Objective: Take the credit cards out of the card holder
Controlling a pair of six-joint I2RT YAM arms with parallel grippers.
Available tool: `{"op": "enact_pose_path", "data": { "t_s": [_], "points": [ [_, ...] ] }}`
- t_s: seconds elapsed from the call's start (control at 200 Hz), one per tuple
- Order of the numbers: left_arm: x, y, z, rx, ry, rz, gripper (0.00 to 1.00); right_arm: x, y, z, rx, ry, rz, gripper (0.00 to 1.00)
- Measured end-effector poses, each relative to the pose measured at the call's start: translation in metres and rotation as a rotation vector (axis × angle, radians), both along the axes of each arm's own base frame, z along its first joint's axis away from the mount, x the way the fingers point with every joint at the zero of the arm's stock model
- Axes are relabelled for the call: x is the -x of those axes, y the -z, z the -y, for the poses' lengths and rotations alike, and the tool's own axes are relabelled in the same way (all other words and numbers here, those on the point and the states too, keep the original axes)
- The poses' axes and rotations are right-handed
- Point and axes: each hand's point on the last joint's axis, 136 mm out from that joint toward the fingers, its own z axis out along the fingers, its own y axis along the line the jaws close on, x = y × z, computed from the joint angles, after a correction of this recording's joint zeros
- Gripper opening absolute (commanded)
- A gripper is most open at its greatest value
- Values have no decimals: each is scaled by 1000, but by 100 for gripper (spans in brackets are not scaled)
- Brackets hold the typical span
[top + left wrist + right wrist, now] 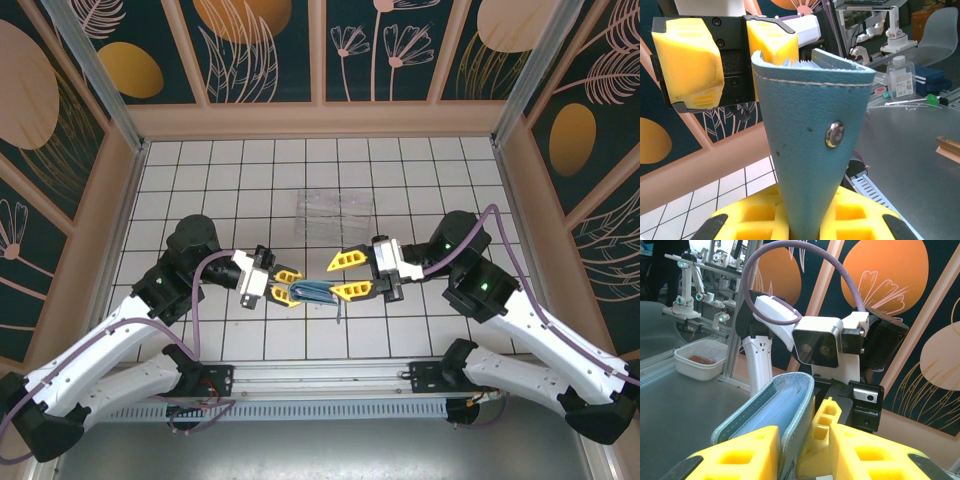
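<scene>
Half open, the right gripper was set astride the flat teal-blue stitched card holder, clamped aloft by the left gripper, whence it could be dragged by a snag.

Legible text, brands, numbers, signs: none.
Bottle: white label with print, too small to read.
Card holder: metal snap stud, no marking can be made out on it.
</scene>
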Motion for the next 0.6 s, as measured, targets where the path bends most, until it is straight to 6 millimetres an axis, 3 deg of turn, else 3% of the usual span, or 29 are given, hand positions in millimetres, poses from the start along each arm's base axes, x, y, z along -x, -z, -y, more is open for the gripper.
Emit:
{"op": "enact_pose_path", "data": {
  "t_s": [0.205, 0.595],
  "points": [
    [0, 0, 0, 0, 0, 1, 0, 0, 0, -1, 2, -4, -4, 32],
    [0, 0, 0, 4, 1, 12, 0, 0, -23, -1, -33, -7, 49, 32]
  ]
}}
